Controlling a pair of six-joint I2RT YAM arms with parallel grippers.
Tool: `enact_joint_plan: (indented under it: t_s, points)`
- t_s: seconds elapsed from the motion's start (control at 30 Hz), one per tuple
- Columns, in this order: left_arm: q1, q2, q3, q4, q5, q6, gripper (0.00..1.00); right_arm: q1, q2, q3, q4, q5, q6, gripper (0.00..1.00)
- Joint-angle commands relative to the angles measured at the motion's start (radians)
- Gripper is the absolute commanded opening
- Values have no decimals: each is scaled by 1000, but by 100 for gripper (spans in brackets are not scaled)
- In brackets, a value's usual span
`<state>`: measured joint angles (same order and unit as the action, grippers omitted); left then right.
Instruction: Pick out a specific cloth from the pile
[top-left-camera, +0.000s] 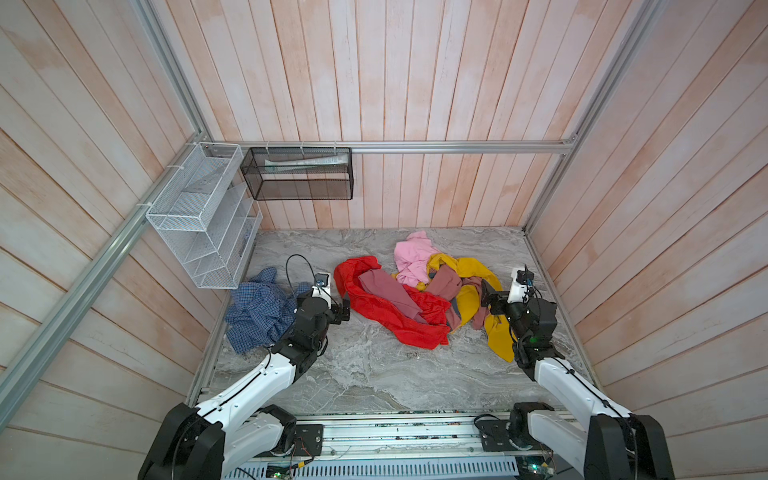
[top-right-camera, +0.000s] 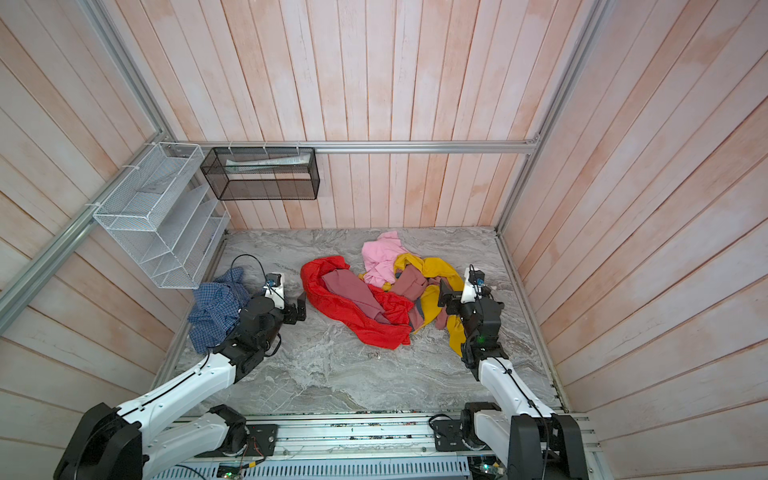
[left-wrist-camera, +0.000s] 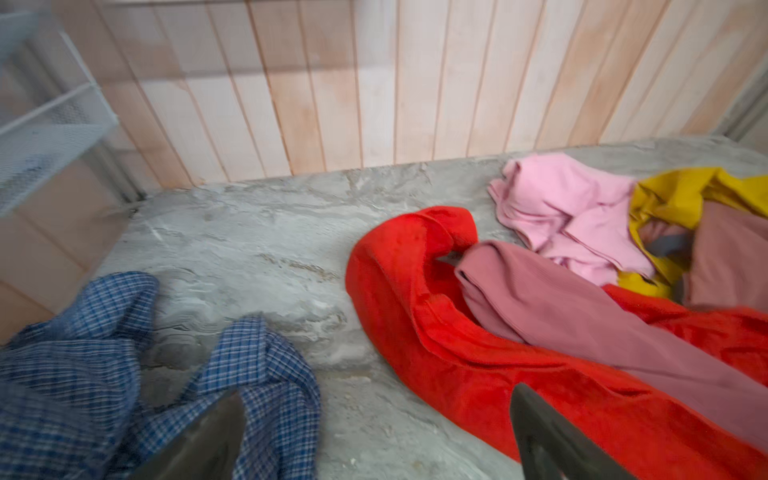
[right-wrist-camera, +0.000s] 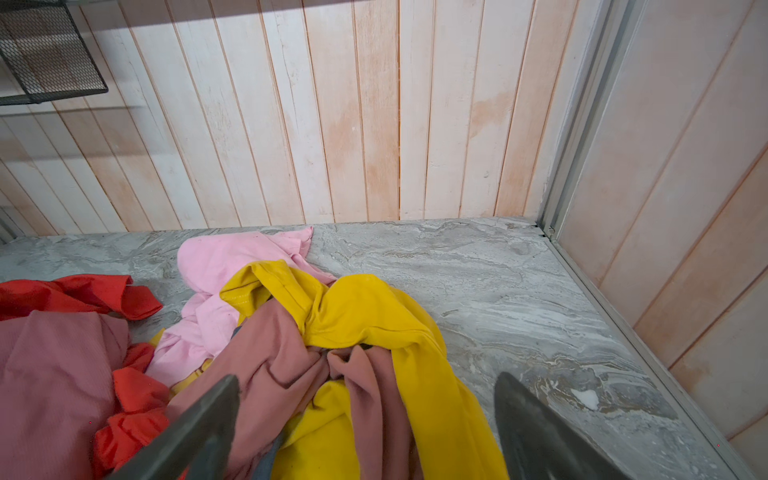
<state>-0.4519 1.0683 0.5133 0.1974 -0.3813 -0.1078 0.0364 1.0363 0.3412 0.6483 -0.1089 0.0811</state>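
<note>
The blue-and-white checked shirt (top-left-camera: 257, 309) lies crumpled on the marble tabletop (top-left-camera: 365, 374) by its left edge, below the white mesh rack (top-left-camera: 199, 216). It sits clear of the pile (top-left-camera: 415, 291), with bare marble between them. The left gripper (left-wrist-camera: 376, 395) hovers between the shirt and the red garment (left-wrist-camera: 415, 311), jaws spread wide and empty. The right gripper (right-wrist-camera: 368, 378), jaws also spread, hangs over the mustard-yellow garment (right-wrist-camera: 374, 307) and the dusty-rose garment (right-wrist-camera: 274, 365), gripping nothing.

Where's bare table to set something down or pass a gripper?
Widest bare tabletop: near strip between front rail and pile. Also bare: far side between checked shirt, red garment and back wall; far right corner past yellow garment. Crowded: pile; the open left gripper spans the shirt-to-red gap.
</note>
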Motion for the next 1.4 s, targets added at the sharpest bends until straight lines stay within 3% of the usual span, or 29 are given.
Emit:
enact_joint_plan:
  t_s: [0.0,0.1,0.23,0.43,0.6,0.83,1.0,1.17,1.27,1.37]
  points:
    - [85,-13,77,-184,-146,-118,100,-4,-1,26,-39,-35,5,95]
    - [169,-40,60,-242,-165,-153,100,-4,-2,21,-29,-44,3,95]
    - [276,-9,111,-434,-186,-320,100,-4,-4,51,-70,-45,6,95]
    - [347,71,139,-540,-194,-445,100,-4,-5,84,-107,-31,9,95]
    - [495,208,158,-448,31,-386,99,-4,-14,94,-113,-32,10,95]
    - [523,549,365,-423,249,-266,68,-7,-33,107,-118,-34,25,95]
    - [492,717,504,-380,275,-184,47,-21,-57,105,-126,-27,31,95]
    - [478,880,688,-360,281,-106,51,-24,-60,105,-144,-28,38,95]
    - [490,1044,943,-553,247,-73,54,-25,-62,108,-152,-25,47,95]
    - [505,1106,1046,-586,214,-76,58,-26,-62,116,-161,-25,48,95]
